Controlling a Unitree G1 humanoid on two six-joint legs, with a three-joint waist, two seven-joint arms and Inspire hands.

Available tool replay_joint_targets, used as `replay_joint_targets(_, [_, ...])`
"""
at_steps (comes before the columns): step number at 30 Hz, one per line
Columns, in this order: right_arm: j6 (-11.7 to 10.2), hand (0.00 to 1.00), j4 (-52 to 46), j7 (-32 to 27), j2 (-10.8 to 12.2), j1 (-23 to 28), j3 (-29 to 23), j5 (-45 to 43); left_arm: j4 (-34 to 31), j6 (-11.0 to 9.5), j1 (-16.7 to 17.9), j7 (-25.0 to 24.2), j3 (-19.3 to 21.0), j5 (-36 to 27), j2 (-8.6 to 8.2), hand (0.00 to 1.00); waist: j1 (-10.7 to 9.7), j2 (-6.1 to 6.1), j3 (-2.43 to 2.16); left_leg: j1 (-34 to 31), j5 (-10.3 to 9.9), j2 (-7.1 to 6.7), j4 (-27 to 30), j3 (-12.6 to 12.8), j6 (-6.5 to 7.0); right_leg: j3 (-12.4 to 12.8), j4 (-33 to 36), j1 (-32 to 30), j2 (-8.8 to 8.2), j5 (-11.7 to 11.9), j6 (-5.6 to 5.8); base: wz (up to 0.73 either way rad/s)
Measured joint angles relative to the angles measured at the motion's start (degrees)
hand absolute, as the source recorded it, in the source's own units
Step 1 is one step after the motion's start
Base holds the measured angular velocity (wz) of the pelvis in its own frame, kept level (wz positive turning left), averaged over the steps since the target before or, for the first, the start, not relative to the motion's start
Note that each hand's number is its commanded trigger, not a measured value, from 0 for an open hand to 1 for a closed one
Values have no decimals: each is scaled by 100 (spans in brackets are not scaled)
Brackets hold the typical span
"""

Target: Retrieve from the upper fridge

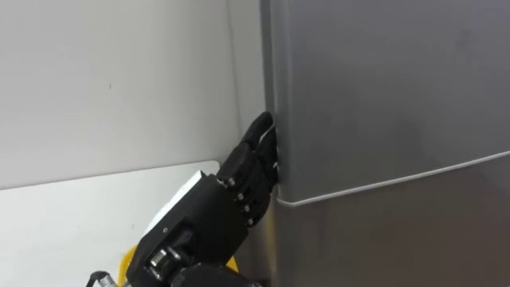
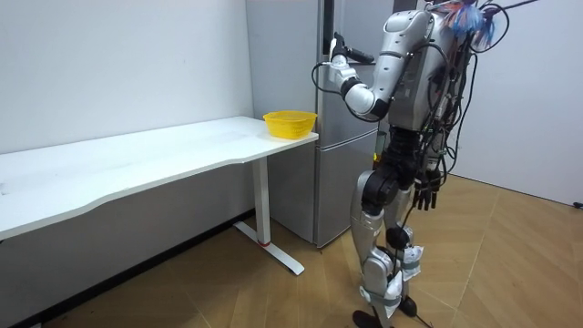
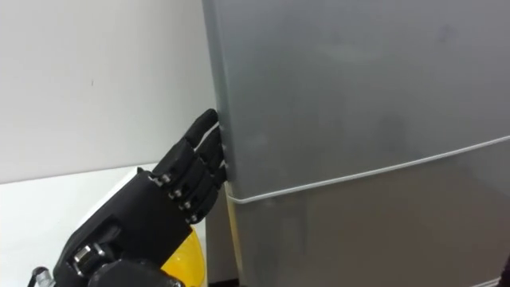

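The fridge's upper door point(image 1: 382, 88) is closed, right in front of the robot beside the white table point(image 2: 164, 155), and the left hand point(image 1: 235, 187) lays straight fingers on its left edge, likely to pull it open, while the right hand point(image 2: 425, 193) hangs low.

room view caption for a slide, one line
Humanoid at the fridge, left hand on the upper door edge, yellow bowl on the table beside it.
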Motion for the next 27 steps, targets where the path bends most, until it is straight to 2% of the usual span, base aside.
replay_joint_targets(6, [-2, 0, 1, 77, 0, -21, 2, -2, 3, -10, -1, -22, 0, -1, 26, 0, -3, 1, -1, -1, 0, 1, 10, 20, 0, 18, 1, -2, 0, 2, 3, 0])
replay_joint_targets(13, [-6, 0, 4, 69, -45, -72, 150, 64, 47, -96, -46, -17, -96, -8, 19, 0, -14, 100, -7, -91, -2, 4, 35, 34, 26, 37, -98, -13, 12, 70, 42, 2])
replay_joint_targets(15, [-6, 0, 8, 71, -79, -83, 149, 93, 65, -141, -46, -18, -141, -11, 24, 0, -16, 99, 5, -85, -11, 3, 32, 46, 44, 41, -94, -9, 7, 77, 52, 0])
replay_joint_targets(18, [-3, 0, 15, 117, -150, -108, 150, 119, 125, -178, -46, -16, -159, -138, 2, 0, -16, 143, 13, -76, -21, 3, 27, 129, 60, 145, -87, -10, 11, 92, 67, -4])
replay_joint_targets(20, [-2, 0, 14, 130, -183, -112, 149, 86, 224, -276, -46, -17, -203, -230, -29, 0, -23, 166, 9, -73, -37, 5, 25, 186, 88, 214, -77, -17, 17, 110, 83, -8])
replay_joint_targets(27, [10, 0, 8, 179, -203, -127, 151, 12, 317, -321, -46, -18, -348, -692, -27, 0, -157, 195, -8, -110, -88, 4, 76, 226, 172, 375, -73, -49, 46, 199, 155, -1])
